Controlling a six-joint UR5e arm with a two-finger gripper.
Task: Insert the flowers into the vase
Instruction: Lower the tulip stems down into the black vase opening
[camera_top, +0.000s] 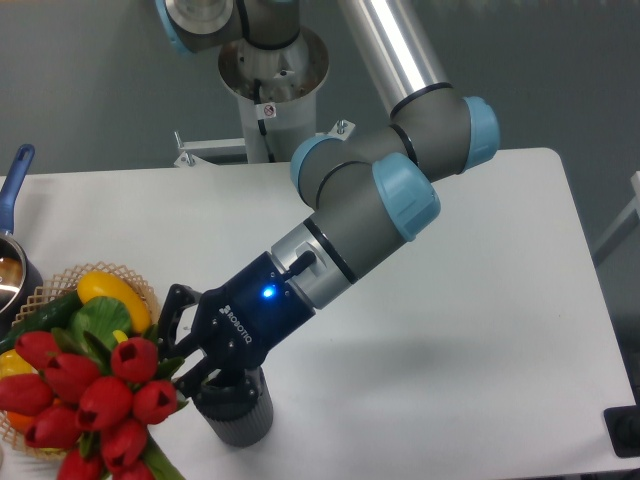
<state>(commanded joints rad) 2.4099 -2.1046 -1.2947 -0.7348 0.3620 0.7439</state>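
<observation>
Camera view, fixed and looking down on the desk (480, 300): your tool (180, 352) sits low at the near left, with its fingers closed on the stems of the flowers (95, 400), a bunch of red tulips whose heads fan out to the left and toward the camera. The vase (236, 410) stands upright on the desk just right of the blooms and almost directly beneath the tool body, so its mouth is mostly hidden behind the fingers.

The relation you need to watch is this one. The bunch's long axis runs roughly upright, heads pointing up toward the camera, and the vase mouth opens straight up. The stem ends (you can't see them, they are buried in the grip or behind it) look to lie below the blooms. The heads show to the left, over the rim of the wicker basket (140, 290) of fruit and vegetables.

So the flowers are not in the vase yet. In my judgement, you will have to keep the bunch upright, blooms up and stems down, and bring the stem ends over the mouth before lowering. The bunch spreads wider than the vase, so only the stems can go in.

The metal pot with a blue handle (12, 185) at the far left edge is well apart from all this.
</observation>
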